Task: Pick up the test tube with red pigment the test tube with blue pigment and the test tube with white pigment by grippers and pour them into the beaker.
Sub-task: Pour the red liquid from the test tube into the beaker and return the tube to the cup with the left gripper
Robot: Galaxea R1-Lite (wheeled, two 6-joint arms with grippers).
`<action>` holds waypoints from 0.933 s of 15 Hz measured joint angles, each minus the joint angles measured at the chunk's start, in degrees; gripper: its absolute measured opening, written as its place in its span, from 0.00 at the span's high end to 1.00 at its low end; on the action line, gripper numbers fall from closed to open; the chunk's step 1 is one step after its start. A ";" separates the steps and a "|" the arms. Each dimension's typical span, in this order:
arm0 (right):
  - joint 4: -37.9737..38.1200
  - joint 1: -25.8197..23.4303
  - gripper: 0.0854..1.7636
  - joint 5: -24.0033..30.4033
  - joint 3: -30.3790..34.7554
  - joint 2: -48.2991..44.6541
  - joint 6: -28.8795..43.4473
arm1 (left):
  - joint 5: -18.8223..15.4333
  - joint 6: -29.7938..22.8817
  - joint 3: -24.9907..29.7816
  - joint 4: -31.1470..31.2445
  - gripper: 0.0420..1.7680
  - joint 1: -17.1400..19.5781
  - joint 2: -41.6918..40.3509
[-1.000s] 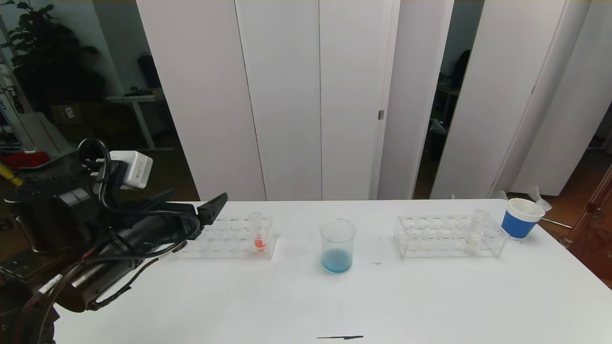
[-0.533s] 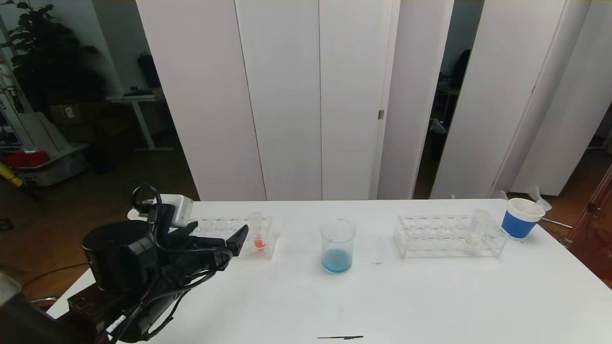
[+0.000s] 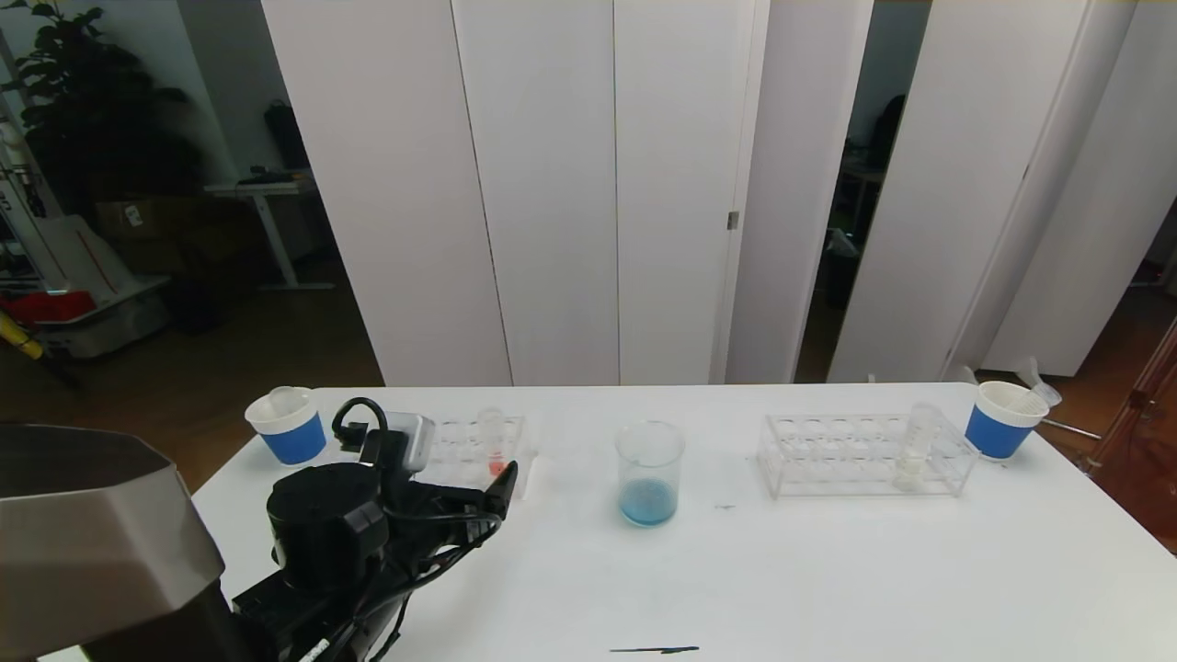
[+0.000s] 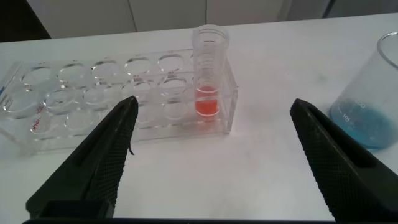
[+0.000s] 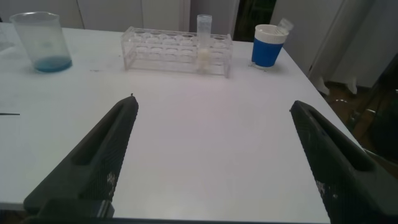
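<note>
Left gripper (image 4: 211, 162): lower left of the head view, matte black with ribbed pads; jaws spread wide and released, aimed at the left rack with nothing between them.
Right gripper (image 5: 211, 162): out of the head view; its wrist view shows the jaws parted and empty above bare bench.
Test tube with red pigment (image 3: 494, 441): slim clear tube, orange-red bottom, upright in the end of the clear plastic left rack (image 3: 451, 439), left of centre.
Beaker (image 3: 649, 473): centre of the head view, clear cylinder with flared rim, blue liquid pooled at its base.
Test tube with white pigment (image 3: 915, 443): upright in the right rack (image 3: 828, 450), cloudy pale bottom.
Cups (image 3: 288, 426): white with blue bands, one at each bench end.
Bench (image 3: 828, 579): smooth white top.
</note>
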 joint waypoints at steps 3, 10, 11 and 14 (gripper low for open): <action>-0.02 0.00 0.01 0.00 0.00 0.00 0.00 | 2.38 -0.09 -2.93 -0.66 0.01 -0.51 3.17; -0.02 0.00 0.01 -0.02 0.00 0.00 0.00 | 8.94 -1.57 -13.02 -0.26 0.01 -0.16 10.13; -0.02 0.00 0.01 -0.02 0.00 0.00 0.00 | 9.51 -1.82 -14.40 -0.13 0.01 0.12 11.26; 0.00 0.00 0.01 -0.02 0.00 0.00 0.02 | 10.78 -2.04 -17.59 -0.02 0.01 1.16 13.84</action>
